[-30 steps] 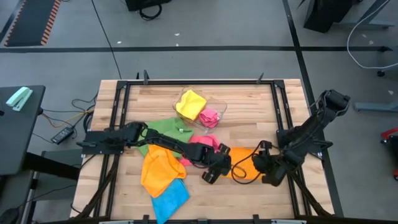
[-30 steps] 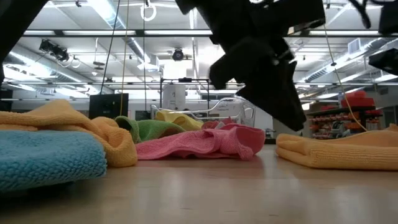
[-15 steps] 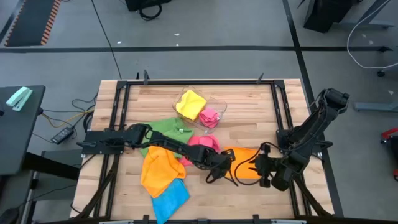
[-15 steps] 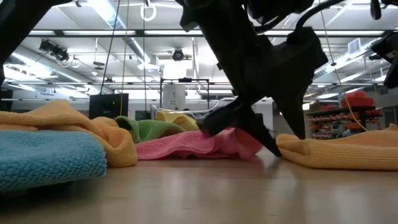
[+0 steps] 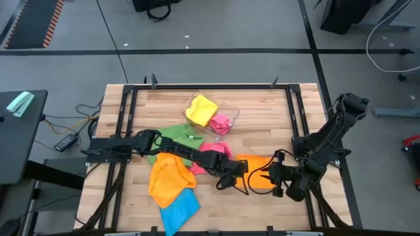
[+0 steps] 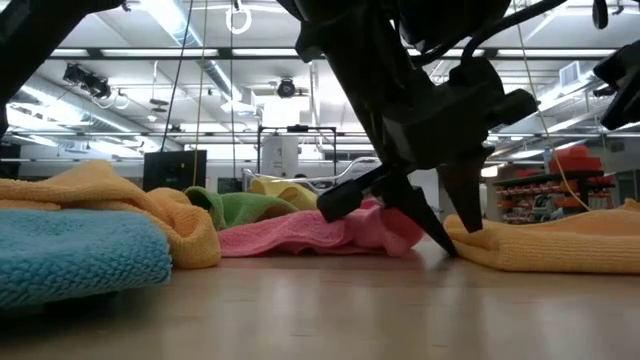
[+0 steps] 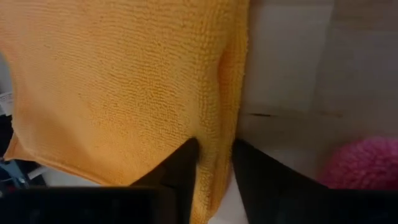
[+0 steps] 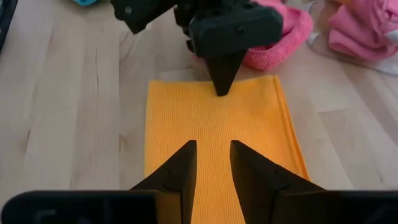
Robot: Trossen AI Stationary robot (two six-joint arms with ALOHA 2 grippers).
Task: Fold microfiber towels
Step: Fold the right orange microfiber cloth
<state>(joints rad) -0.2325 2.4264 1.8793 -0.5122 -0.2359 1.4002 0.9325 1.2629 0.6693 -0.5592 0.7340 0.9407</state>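
Note:
A folded orange towel [image 5: 258, 169] lies flat on the wood between my two grippers. My left gripper [image 5: 226, 180] is down at the towel's edge nearest the table's left side and is still closing on it. My right gripper [image 8: 213, 163] hovers over the towel's opposite end with a narrow gap and nothing between its fingers. To the left, on the table, lie a crumpled second orange towel [image 5: 167, 177], a blue towel [image 5: 178, 210], a green one [image 5: 174, 136] and a pink one [image 5: 215, 149]. My left gripper has the orange towel's left edge [image 7: 217, 134] between its two still-open fingers, one finger [image 7: 183, 168] over the cloth and the other [image 7: 255, 174] at the bare-wood side. The fingers slant down from above. The towel lies flat on the table; how many layers are between the fingers cannot be told.
A clear tray [image 5: 231, 113] with a yellow and a pink cloth stands at the far middle. The heap of loose towels fills the table's left half. Bare wood shows along the near edge [image 5: 249, 210] and at the far right [image 5: 275, 118].
My left gripper has sunk from above the table down to the orange towel's left edge, rolling its wrist on the way. My right gripper has turned a little and stayed at the towel's right end. The towel has kept flat.

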